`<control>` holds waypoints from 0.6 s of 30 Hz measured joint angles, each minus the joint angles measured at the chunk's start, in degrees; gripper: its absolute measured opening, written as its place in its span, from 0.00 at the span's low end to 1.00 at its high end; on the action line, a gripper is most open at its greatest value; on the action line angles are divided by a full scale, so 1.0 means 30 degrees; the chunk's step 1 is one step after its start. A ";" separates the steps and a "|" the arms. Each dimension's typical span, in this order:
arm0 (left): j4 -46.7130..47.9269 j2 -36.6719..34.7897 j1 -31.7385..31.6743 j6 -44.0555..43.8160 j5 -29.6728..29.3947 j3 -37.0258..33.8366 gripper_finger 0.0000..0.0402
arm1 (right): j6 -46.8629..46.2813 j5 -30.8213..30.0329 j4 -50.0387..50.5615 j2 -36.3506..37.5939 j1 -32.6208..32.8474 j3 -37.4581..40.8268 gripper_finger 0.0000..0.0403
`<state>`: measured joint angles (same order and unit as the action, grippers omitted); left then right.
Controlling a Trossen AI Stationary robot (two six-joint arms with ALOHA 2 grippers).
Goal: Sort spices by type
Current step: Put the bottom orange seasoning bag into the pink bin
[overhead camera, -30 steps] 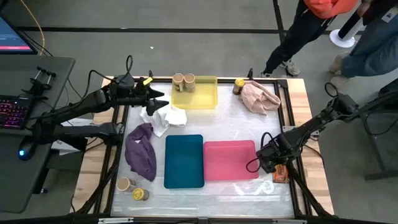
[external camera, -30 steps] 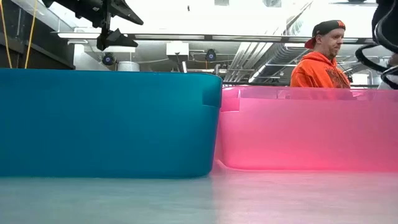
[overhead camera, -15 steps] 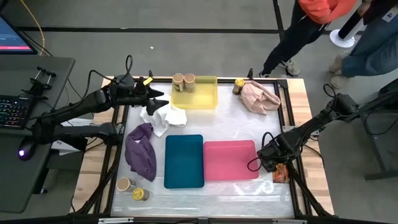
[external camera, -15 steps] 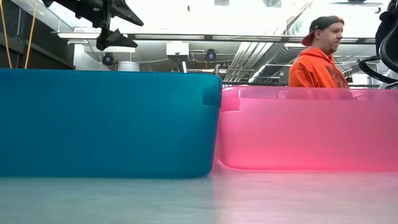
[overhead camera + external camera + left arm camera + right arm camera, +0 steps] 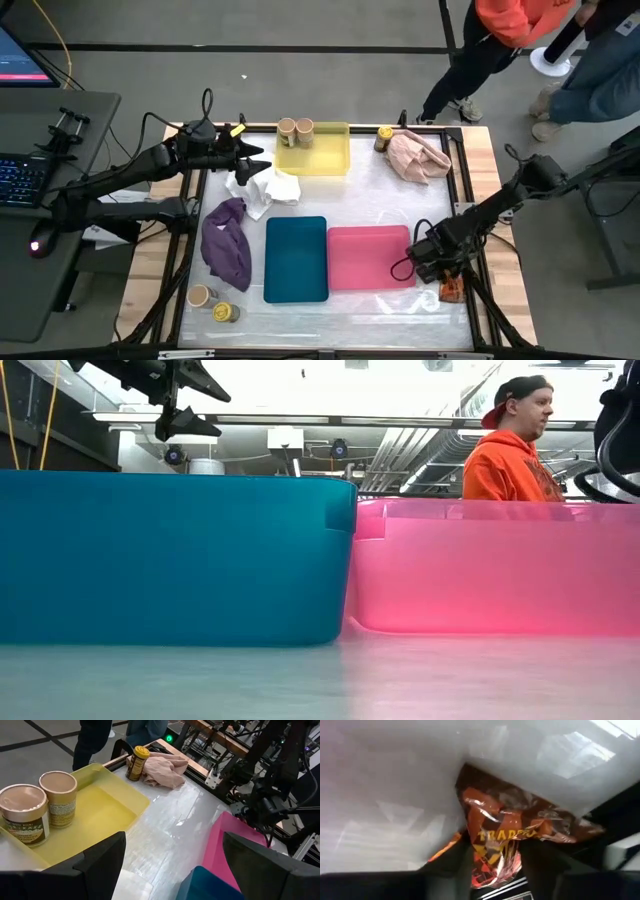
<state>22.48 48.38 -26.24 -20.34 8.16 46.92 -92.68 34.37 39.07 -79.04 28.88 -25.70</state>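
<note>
An orange-red foil packet (image 5: 450, 289) lies at the table's near right, by the pink tray (image 5: 371, 257). My right gripper (image 5: 438, 268) is down on it, and in the right wrist view the packet (image 5: 520, 820) runs in between the fingers. Two tan-lidded jars (image 5: 296, 131) stand in the yellow tray (image 5: 325, 160). A yellow-lidded jar (image 5: 384, 137) stands beside the pink cloth (image 5: 418, 157). One more tan-lidded jar (image 5: 200, 296) and a yellow-lidded one (image 5: 226, 313) stand at the near left. My left gripper (image 5: 258, 158) hovers open over the white cloth (image 5: 268, 188). My right gripper has the packet's far end (image 5: 492, 857) between its two fingers, where the foil is crumpled narrow. The fingers slant down from above. The packet's other end (image 5: 540, 827) lies flat on the table's plastic cover.
The teal tray (image 5: 296, 258) sits left of the pink tray, and a purple cloth (image 5: 227, 243) lies left of that. The table's frame rail (image 5: 470, 270) runs close beside the packet. People stand beyond the far right corner.
My right gripper has moved a little toward the table's near edge, down onto the packet. The person in orange has shifted behind the table.
</note>
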 joint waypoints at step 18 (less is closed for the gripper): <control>-0.0015 -0.0007 0.0006 0.1020 -0.0385 -0.0007 0.80 | 0.4418 -0.3768 1.0015 0.1012 -0.0265 -0.7551 0.08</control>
<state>22.44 48.36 -26.22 -17.28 7.01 46.89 -79.43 23.07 69.12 -76.00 28.09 -48.36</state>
